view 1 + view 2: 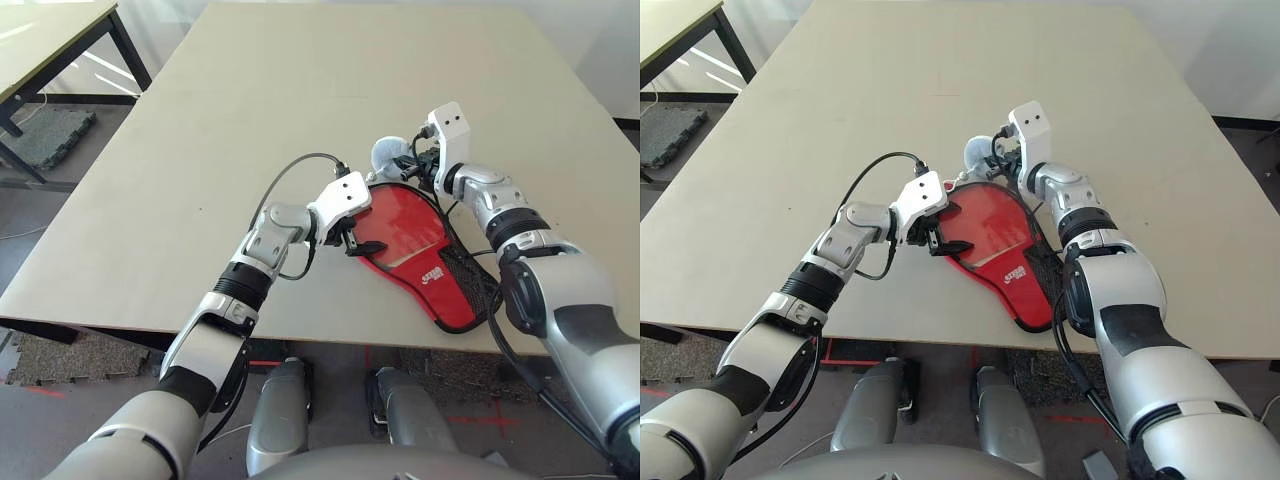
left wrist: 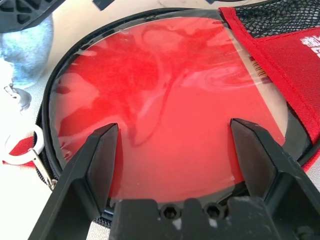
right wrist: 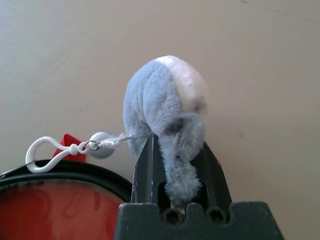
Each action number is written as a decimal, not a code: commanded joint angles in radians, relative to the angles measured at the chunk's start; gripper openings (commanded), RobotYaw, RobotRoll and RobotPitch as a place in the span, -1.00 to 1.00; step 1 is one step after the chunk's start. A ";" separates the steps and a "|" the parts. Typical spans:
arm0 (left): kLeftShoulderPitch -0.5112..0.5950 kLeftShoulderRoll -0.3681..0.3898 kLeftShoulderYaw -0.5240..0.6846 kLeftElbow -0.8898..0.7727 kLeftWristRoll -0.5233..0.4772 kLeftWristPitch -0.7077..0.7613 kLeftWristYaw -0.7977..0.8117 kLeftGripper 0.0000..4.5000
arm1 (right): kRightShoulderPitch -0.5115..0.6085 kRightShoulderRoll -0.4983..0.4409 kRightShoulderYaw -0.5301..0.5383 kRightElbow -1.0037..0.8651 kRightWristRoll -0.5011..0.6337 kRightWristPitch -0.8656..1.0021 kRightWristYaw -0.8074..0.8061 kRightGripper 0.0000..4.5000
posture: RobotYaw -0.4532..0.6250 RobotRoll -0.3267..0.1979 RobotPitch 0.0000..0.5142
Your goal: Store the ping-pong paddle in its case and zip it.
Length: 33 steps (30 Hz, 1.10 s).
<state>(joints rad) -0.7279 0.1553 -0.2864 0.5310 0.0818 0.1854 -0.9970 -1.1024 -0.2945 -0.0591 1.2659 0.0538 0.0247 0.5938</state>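
Note:
The case [image 1: 432, 272] lies flat near the table's front right, red panel and black mesh toward me. Through its clear window [image 2: 170, 95] shows the red face of the ping-pong paddle [image 1: 400, 225]; its handle is hidden under the red panel. My left gripper [image 1: 355, 243] hovers open at the case's round end, fingers [image 2: 102, 150] spread over the window. My right gripper [image 3: 177, 150] is shut on the small grey-white plush wad [image 3: 165, 95] just beyond the case's far rim. A string, a ball and a white clip [image 3: 42, 152] link the wad to the zipper rim.
The beige table [image 1: 250, 120] stretches wide to the left and far side. Its front edge [image 1: 200, 335] runs just below the case. A second table [image 1: 50, 40] and dark floor mats [image 1: 50, 135] sit off to the far left.

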 commanded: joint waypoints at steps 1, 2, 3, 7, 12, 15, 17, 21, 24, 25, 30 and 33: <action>0.056 -0.005 -0.060 0.026 0.021 0.038 -0.001 1.00 | -0.023 -0.009 -0.032 0.026 -0.001 -0.019 -0.044 -0.99 | 0.18 0.25 -0.29; 0.061 -0.008 -0.063 0.021 0.020 0.040 0.001 1.00 | -0.024 -0.014 -0.037 0.029 -0.001 -0.021 -0.058 -0.99 | 0.18 0.25 -0.29; 0.064 -0.010 -0.065 0.018 0.020 0.042 0.002 1.00 | -0.025 -0.017 -0.042 0.032 -0.002 -0.023 -0.068 -0.99 | 0.18 0.25 -0.29; 0.072 -0.018 -0.069 0.007 0.018 0.051 0.003 1.00 | -0.035 -0.039 -0.065 0.041 -0.002 -0.030 -0.106 -0.99 | 0.17 0.25 -0.28; 0.070 -0.022 -0.069 0.009 0.017 0.053 0.006 1.00 | -0.025 -0.083 -0.073 0.039 -0.005 -0.035 -0.116 -0.99 | 0.14 0.25 -0.27; 0.065 -0.024 -0.070 0.022 0.019 0.047 0.005 1.00 | -0.009 -0.122 -0.086 0.037 0.001 -0.036 -0.123 -0.99 | 0.12 0.25 -0.26; 0.060 -0.025 -0.070 0.033 0.020 0.042 0.005 1.00 | 0.003 -0.144 -0.095 0.035 0.001 -0.037 -0.122 -0.99 | 0.09 0.25 -0.27; 0.046 -0.030 -0.077 0.059 0.029 0.021 0.007 1.00 | 0.038 -0.197 -0.112 0.028 0.009 -0.037 -0.111 -0.99 | 0.05 0.25 -0.28; 0.031 -0.036 -0.082 0.082 0.034 -0.003 0.009 1.00 | 0.076 -0.243 -0.122 0.015 0.018 -0.036 -0.085 -0.99 | 0.02 0.25 -0.28; 0.026 -0.039 -0.082 0.089 0.032 -0.005 0.010 1.00 | 0.087 -0.254 -0.123 0.010 0.018 -0.037 -0.072 -0.99 | 0.02 0.25 -0.28; 0.004 -0.050 -0.081 0.128 0.030 -0.024 0.010 1.00 | 0.139 -0.303 -0.134 -0.024 0.028 -0.037 -0.011 -0.99 | -0.05 0.25 -0.26; -0.005 -0.057 -0.080 0.144 0.030 -0.034 0.012 1.00 | 0.189 -0.331 -0.132 -0.069 0.040 -0.022 0.061 -0.99 | -0.07 0.25 -0.25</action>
<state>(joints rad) -0.7673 0.0995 -0.3119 0.6067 0.0744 0.1313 -0.9877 -0.9470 -0.5857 -0.1717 1.2257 0.0804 -0.0055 0.6244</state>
